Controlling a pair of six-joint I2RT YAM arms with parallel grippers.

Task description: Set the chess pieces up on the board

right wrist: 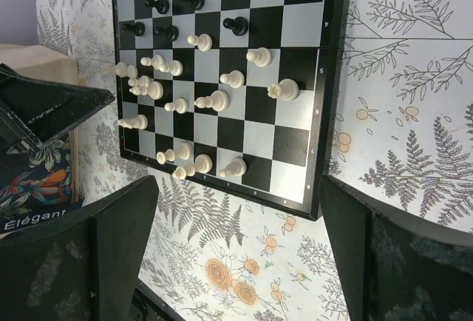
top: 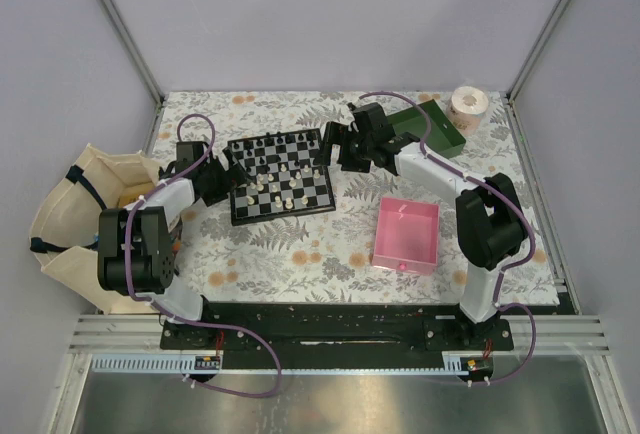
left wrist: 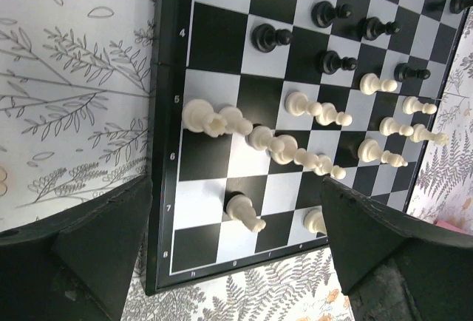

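The board [top: 284, 213] lies left of centre on the flowered cloth. Black chess pieces [top: 262, 152] stand on its far half and cream-white chess pieces [top: 285, 194] are scattered over its near half. My left gripper [top: 222, 180] hovers open at the board's left edge; in the left wrist view its fingers [left wrist: 96, 254] straddle a board corner [left wrist: 166, 114], with a white piece [left wrist: 244, 211] between them, untouched. My right gripper [top: 336, 146] is open off the board's right side. In the right wrist view its fingers [right wrist: 355, 240] frame bare cloth beside the board [right wrist: 292, 143].
A pink tray [top: 406, 235] sits right of centre. A green tray [top: 430, 126] and a roll of paper towel are at the back right. A cream tote bag [top: 70, 214] hangs off the table's left side.
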